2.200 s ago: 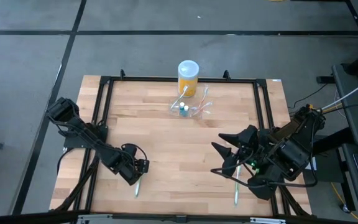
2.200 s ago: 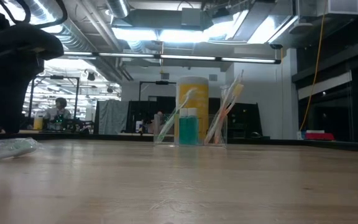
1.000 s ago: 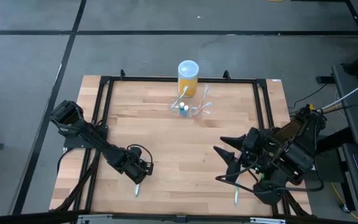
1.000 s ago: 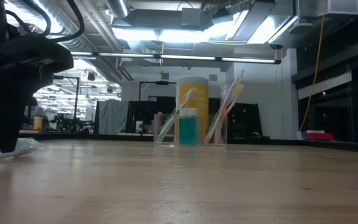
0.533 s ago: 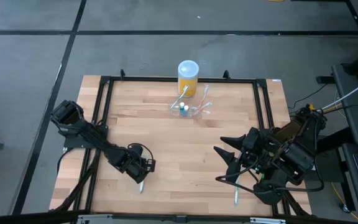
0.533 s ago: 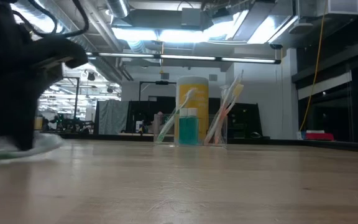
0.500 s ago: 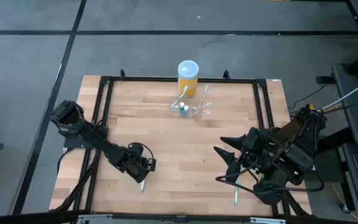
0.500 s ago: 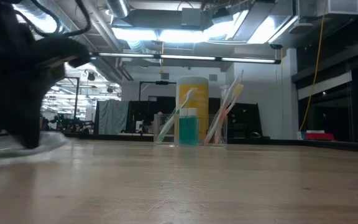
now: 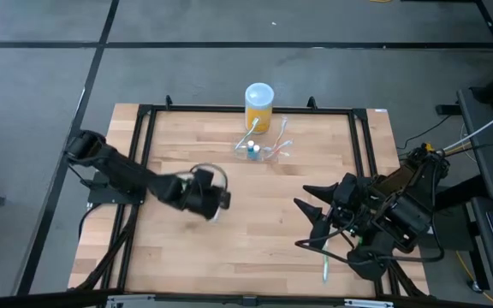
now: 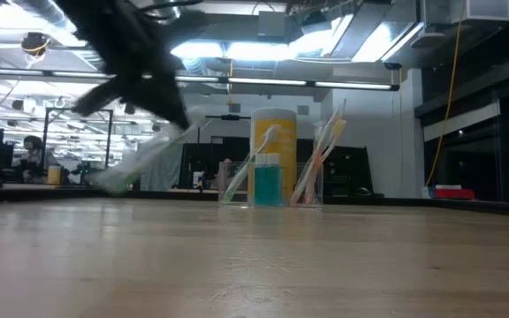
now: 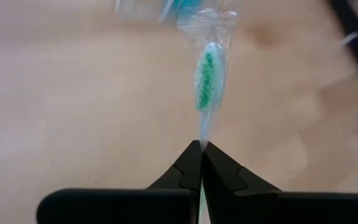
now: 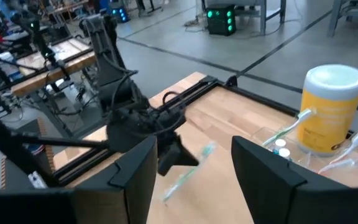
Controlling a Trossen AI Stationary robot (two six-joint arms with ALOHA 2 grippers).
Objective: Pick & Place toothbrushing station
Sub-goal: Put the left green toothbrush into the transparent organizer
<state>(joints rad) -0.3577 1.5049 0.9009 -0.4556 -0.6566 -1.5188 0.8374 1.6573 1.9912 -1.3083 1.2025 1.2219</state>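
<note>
Clear plastic holder [image 9: 264, 150] stands at the table's [image 9: 255, 248] far middle, just in front of a yellow tub [image 9: 258, 105]; probably light, stiff, slippery. Best gripped low by its walls. Left gripper [image 9: 215, 200], mid-table, is clamped on a green-bristled toothbrush [image 11: 207, 87]. Right gripper [image 9: 313, 224] waits near-right, fingers wide.

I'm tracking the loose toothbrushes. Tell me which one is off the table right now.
The green-bristled toothbrush, clamped in the shut left gripper and carried above mid-table. The other loose toothbrush lies flat on the wood below the open right gripper.
</note>
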